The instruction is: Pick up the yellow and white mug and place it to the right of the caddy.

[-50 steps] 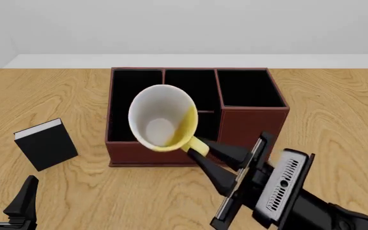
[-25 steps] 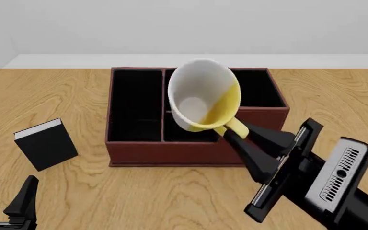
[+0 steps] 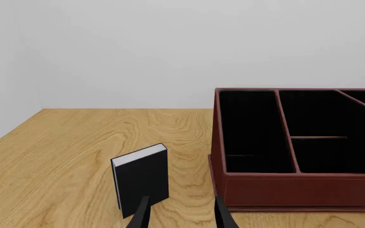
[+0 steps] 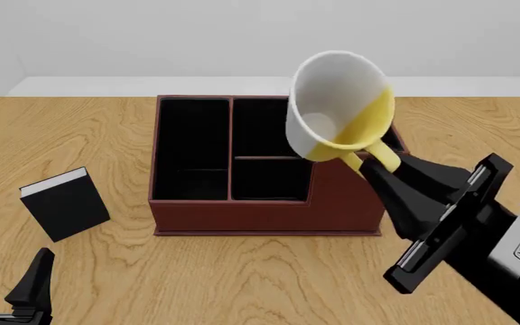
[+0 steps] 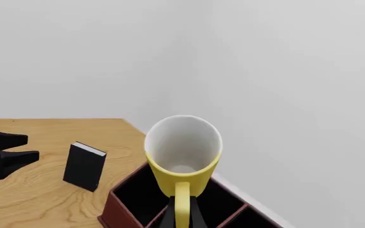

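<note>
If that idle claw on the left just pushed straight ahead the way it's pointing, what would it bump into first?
Most likely the small black book. In the left wrist view it stands just beyond the left gripper, slightly to one side of the open fingers; the caddy flanks the other side. The fingers might slip between them; depth is unclear.

A light wooden table (image 4: 477, 135) with visible grain stands against plain white walls (image 4: 152, 34), under soft, even light with faint shadows.

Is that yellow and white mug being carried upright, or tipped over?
Tipped. The yellow and white mug is held by its handle in the right gripper, its open mouth facing the front camera, white inside showing.
</note>
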You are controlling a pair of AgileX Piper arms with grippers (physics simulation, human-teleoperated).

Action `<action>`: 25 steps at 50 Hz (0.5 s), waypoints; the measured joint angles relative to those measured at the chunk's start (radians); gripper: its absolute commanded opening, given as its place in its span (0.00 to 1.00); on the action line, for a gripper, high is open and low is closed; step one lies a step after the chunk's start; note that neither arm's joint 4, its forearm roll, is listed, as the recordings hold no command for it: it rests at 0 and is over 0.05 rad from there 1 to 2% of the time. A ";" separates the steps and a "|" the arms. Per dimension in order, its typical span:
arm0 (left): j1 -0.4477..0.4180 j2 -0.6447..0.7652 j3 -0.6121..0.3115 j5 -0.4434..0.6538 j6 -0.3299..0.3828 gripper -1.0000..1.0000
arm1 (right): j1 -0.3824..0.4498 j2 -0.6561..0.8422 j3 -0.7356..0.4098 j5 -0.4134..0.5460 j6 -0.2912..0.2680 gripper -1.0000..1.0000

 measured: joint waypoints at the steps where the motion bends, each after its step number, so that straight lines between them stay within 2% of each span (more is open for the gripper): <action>1: 0.000 0.000 0.000 0.000 0.000 1.00 | -0.005 -0.004 -0.002 0.004 0.002 0.00; 25: 0.000 0.000 0.000 0.000 0.000 1.00 | -0.161 -0.123 -0.007 0.105 0.022 0.00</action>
